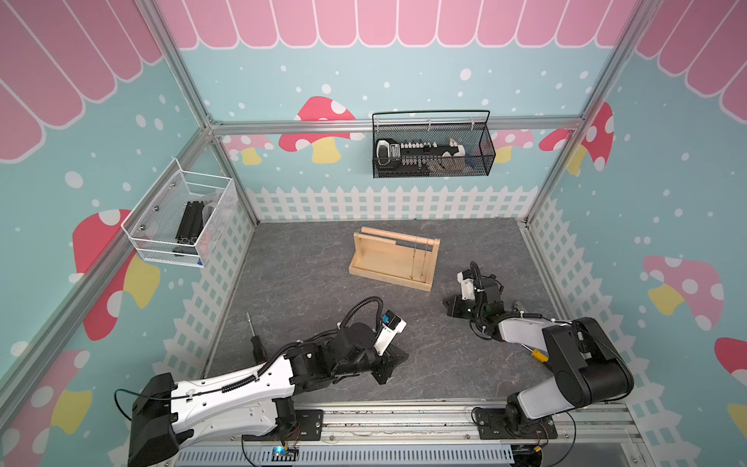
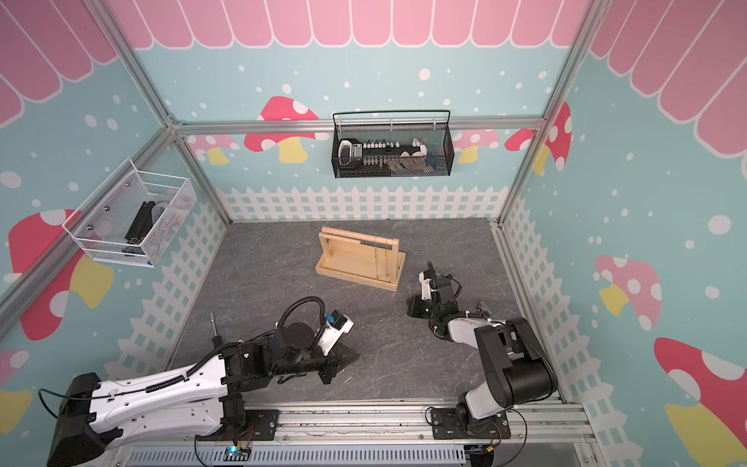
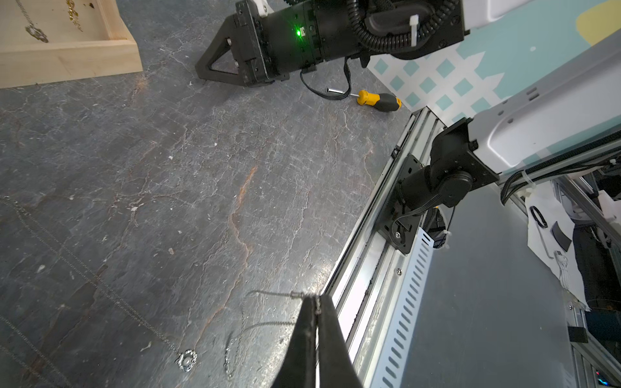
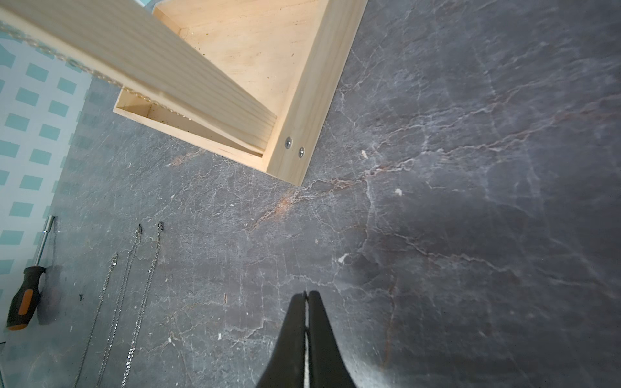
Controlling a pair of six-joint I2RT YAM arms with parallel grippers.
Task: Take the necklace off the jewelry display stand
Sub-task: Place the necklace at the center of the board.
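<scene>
A gold point(image 1: 415, 260) necklace and a silver one hang from a dowel near the right end of the jewelry display stand point(image 1: 380, 258), down toward its tray base. The stand sits on the grey counter point(image 1: 307, 283), just below the centre of the frame in both top views.

From where I stand, the left tool point(image 3: 316, 300) is pressed together at the lower middle of its wrist view. It pinches a thin silver necklace point(image 3: 268, 293) right at its tips, and the chain trails away from them in loose loops. That necklace is well apart from the stand, near the front rail point(image 3: 369, 268). Another silver chain with a small ring pendant point(image 3: 186, 360) lies flat on the counter close by.

The right tool point(image 4: 306, 295) is pressed together too, with nothing between its tips, close to the stand's corner. More loose silver chains point(image 4: 125, 285) lie stretched out at the lower left of the right wrist view, beside a black-and-orange screwdriver point(image 4: 25, 295). A yellow-handled screwdriver point(image 3: 379, 100) lies by the right arm.
</scene>
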